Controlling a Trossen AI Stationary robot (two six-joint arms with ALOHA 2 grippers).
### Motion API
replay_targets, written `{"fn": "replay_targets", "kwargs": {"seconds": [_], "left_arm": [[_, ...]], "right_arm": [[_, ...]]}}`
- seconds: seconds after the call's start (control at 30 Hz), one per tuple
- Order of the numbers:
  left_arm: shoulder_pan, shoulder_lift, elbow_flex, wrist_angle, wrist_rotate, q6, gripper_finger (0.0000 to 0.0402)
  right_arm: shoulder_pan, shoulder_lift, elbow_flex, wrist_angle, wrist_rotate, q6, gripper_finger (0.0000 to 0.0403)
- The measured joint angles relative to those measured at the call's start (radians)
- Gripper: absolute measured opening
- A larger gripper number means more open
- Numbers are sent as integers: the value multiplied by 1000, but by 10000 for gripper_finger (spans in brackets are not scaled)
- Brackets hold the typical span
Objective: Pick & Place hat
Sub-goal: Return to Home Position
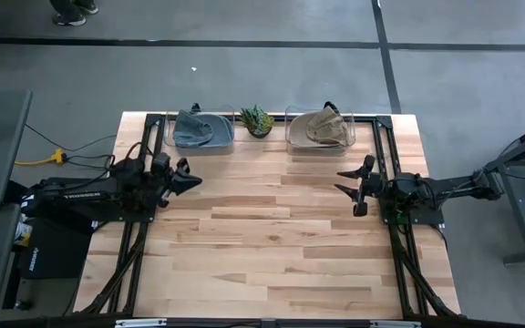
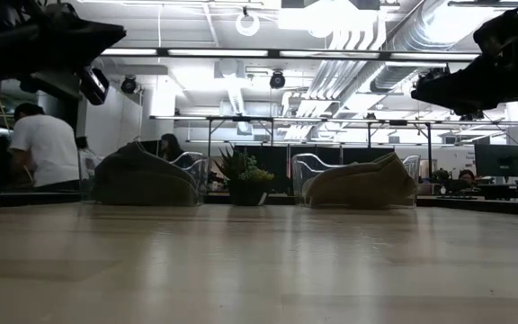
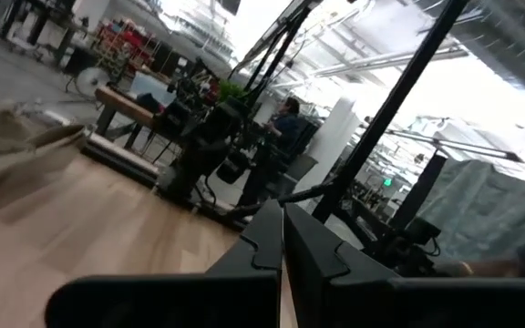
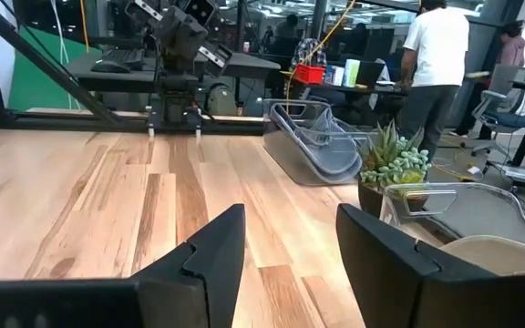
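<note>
A grey-blue hat (image 1: 197, 128) lies in a clear bin at the far left of the table; it shows as a dark mound (image 2: 144, 178) in the low view. A tan hat (image 1: 324, 128) lies in a second clear bin at the far right, also seen in the low view (image 2: 363, 184) and at the right wrist view's edge (image 4: 495, 253). My left gripper (image 1: 190, 179) hovers shut near the left edge, in front of the grey hat's bin. My right gripper (image 1: 349, 189) hovers open near the right edge, in front of the tan hat's bin.
A small potted succulent (image 1: 257, 119) stands between the two bins at the far edge. Bare wood tabletop (image 1: 262, 246) spreads across the middle and near side. People sit and stand at desks in the room beyond the table.
</note>
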Motion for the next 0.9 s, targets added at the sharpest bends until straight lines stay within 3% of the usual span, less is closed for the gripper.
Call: {"fn": "replay_targets", "kwargs": {"seconds": [0.9], "left_arm": [[0, 0, 0, -453, -6, -28, 0]], "right_arm": [[0, 0, 0, 2, 3, 0, 169]]}}
